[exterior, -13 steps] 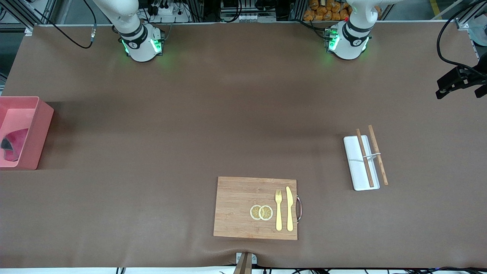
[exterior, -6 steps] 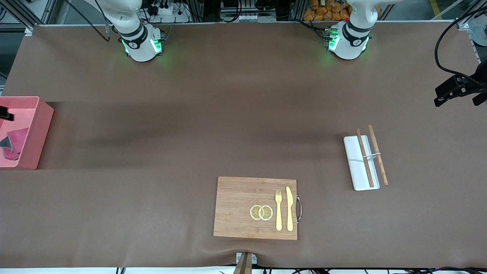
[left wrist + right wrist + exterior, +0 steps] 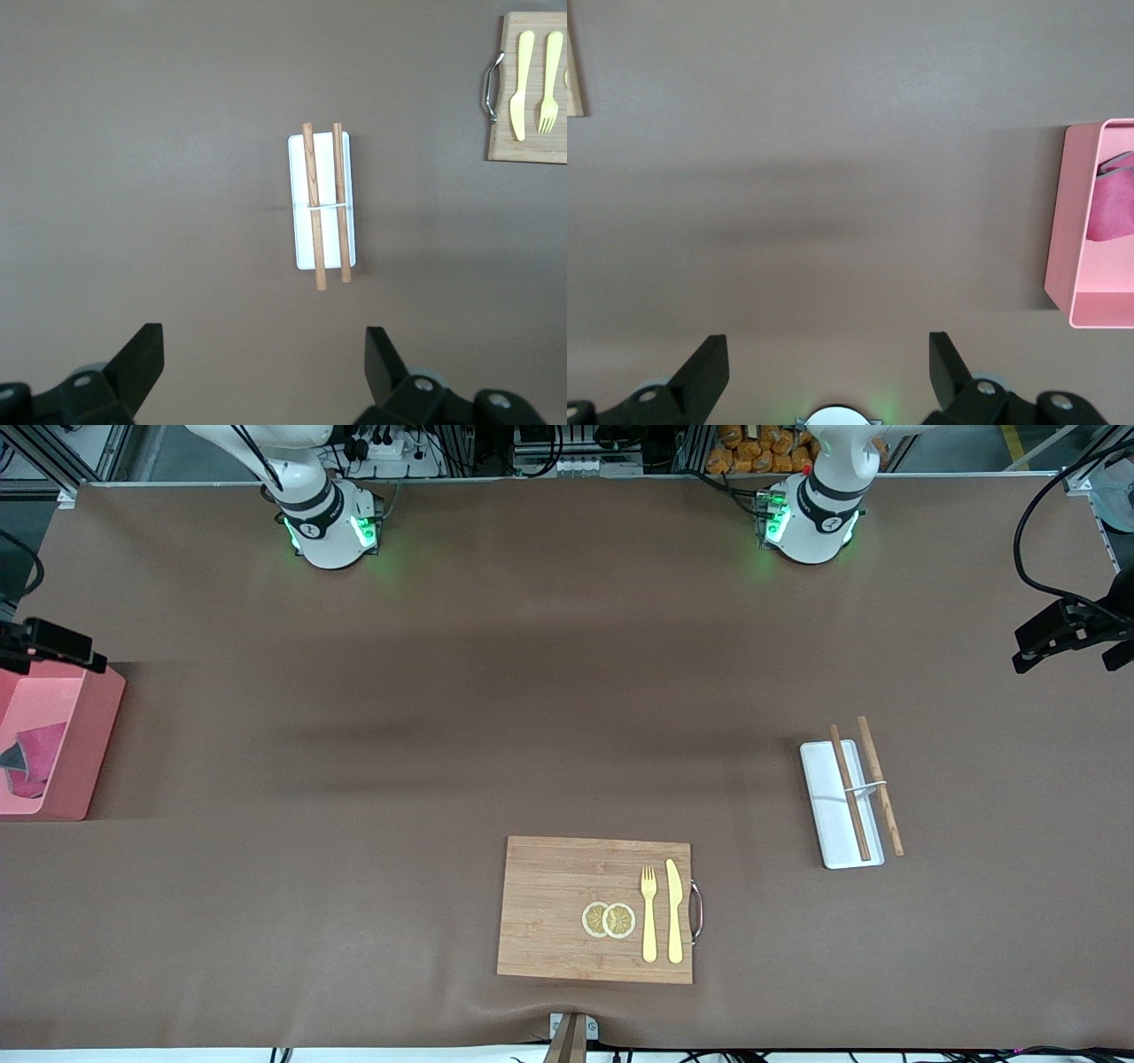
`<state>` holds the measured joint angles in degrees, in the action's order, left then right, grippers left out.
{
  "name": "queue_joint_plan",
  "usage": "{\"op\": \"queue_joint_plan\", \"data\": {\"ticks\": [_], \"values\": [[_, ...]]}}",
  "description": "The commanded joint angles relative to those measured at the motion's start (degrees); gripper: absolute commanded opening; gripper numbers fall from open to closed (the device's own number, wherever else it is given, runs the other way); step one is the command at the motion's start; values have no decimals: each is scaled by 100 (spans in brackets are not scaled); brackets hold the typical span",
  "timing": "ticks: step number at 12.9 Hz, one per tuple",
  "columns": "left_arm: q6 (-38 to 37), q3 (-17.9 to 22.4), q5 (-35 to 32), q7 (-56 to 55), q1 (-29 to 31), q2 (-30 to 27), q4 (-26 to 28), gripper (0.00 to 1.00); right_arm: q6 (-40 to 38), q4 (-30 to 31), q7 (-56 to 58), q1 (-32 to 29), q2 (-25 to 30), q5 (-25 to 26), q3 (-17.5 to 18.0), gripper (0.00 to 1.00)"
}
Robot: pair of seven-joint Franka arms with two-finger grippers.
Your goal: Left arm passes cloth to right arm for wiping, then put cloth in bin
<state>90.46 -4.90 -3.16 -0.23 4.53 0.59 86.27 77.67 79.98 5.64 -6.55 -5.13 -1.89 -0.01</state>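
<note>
Note that the cloth [image 3: 34, 755] already lies inside the bin [image 3: 84, 731], a light pink plastic box standing at the worktop edge at the right arm's end; in the right wrist view the same raspberry-red cloth [image 3: 1114, 197] sits crumpled against the bin's [image 3: 1063, 226] inner floor. Judge the task as essentially complete: nothing remains to be carried. The right gripper [image 3: 828, 359] hangs with its jaws spread wide and holding nothing, over bare brown table [image 3: 496, 664] just beside the bin; in the front view only part of that gripper [image 3: 49, 646] shows, at the bin's wall nearest the robot bases. The cloth therefore lies a short way off from the right gripper, toward the table edge at that arm's end, and the right arm is by far the nearer arm to it. The left gripper [image 3: 263, 359] waits with its jaws likewise spread and empty, above the worktop edge at the left arm's end, looking down on a white rectangular tray [image 3: 322, 200] with two wooden chopsticks [image 3: 313, 205] lying lengthwise along it. Nearer the front camera's edge sits a wooden cutting board [image 3: 567, 908] carrying a yellow fork [image 3: 649, 913], a yellow knife [image 3: 674, 911] and two lemon slices [image 3: 609, 919]. No brand, label or legible writing appears on any object.
</note>
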Motion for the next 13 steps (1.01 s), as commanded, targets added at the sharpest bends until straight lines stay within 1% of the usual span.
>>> {"op": "queue_joint_plan", "data": {"ticks": [1,2,3,4,7,9,13], "values": [[-2,-11,-9,-47,-5,-24,-48,100,99,964,-342,66,976,-128,-78,100],[-2,-11,-9,-47,4,-15,-48,100,82,1097,-509,127,1127,-128,-61,100],[-2,-11,-9,-47,4,-15,-48,100,29,1090,-728,284,1146,-119,-78,100],[-2,-11,-9,-47,4,-15,-48,100,29,1055,-826,312,1085,-119,-78,100],[-19,-11,-9,-20,13,-32,-57,100,46,826,-740,303,1058,-23,-60,100],[-37,-11,-9,-20,13,-50,-57,100,73,826,-731,347,1058,83,-69,100],[-54,-11,-18,-3,22,-67,-75,100,64,826,-739,330,1040,109,-69,100]]}}
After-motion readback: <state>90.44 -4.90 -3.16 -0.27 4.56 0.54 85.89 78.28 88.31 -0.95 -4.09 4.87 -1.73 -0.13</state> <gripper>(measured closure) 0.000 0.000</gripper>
